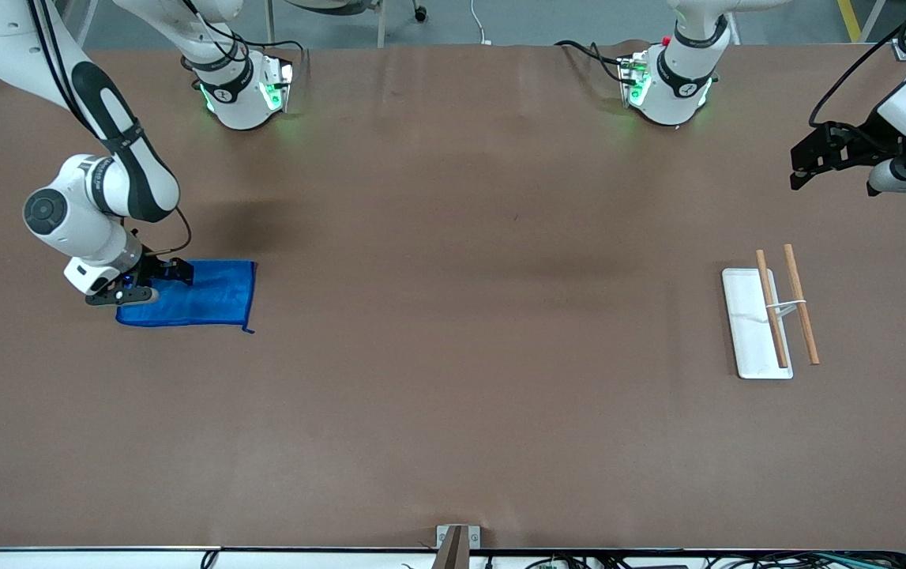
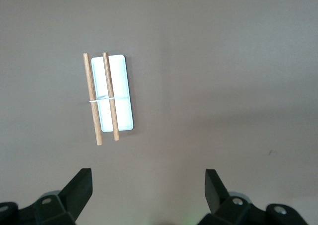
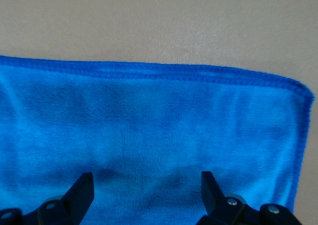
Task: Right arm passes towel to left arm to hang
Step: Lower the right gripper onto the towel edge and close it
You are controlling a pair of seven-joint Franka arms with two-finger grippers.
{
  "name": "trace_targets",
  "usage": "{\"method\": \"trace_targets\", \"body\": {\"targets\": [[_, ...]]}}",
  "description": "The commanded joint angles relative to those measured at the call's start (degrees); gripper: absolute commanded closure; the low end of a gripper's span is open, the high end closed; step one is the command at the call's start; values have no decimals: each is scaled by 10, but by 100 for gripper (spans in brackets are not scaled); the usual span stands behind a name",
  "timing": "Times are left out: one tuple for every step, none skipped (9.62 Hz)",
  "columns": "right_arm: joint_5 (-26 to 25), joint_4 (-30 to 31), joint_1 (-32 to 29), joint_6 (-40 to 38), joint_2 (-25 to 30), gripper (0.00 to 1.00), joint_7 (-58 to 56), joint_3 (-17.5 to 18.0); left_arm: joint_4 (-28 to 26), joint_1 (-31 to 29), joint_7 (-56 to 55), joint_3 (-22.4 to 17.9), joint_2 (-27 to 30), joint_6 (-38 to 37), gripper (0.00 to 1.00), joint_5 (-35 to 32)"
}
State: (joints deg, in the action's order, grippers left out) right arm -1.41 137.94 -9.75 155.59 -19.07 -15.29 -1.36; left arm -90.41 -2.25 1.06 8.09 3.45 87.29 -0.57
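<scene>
1. The towel [image 1: 200, 296] lay flat on the table [image 1: 453, 316] at the right arm's end.
2. The right claw [image 1: 154, 278] sat low over the towel, fingers [image 3: 79, 195] spread, pinching nothing.
3. The left claw [image 1: 804, 164] waited in the air near the rack [image 1: 772, 316], fingers [image 2: 82, 185] spread and empty.

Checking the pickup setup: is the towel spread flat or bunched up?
Spread flat: the towel lies as a smooth rectangle on the table, its stitched edge straight in the right wrist view.

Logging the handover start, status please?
Right gripper open, low over the towel, which lies flat. Left gripper open, waiting above the table near the rack. Nothing in the way.
</scene>
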Motion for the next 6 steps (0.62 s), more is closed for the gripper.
{"method": "trace_targets", "body": {"targets": [[-4,13,-5,11,-3,28,-4,2,-2,-1,1,3,-12,-9,0,6],[-4,15,-4,5,-3,72,-1,3,-2,0,2,3,-12,-9,0,6],[-3,12,-4,-13,0,93,3,3,-2,-1,1,3,-12,-9,0,6],[-3,8,-4,-39,5,98,7,3,-2,-1,1,3,-12,-9,0,6],[-3,-4,-3,-66,10,100,15,4,-1,-1,2,3,-12,-9,0,6],[-3,-13,0,-86,14,100,21,5,-1,-1,4,3,-12,-9,0,6]]}}
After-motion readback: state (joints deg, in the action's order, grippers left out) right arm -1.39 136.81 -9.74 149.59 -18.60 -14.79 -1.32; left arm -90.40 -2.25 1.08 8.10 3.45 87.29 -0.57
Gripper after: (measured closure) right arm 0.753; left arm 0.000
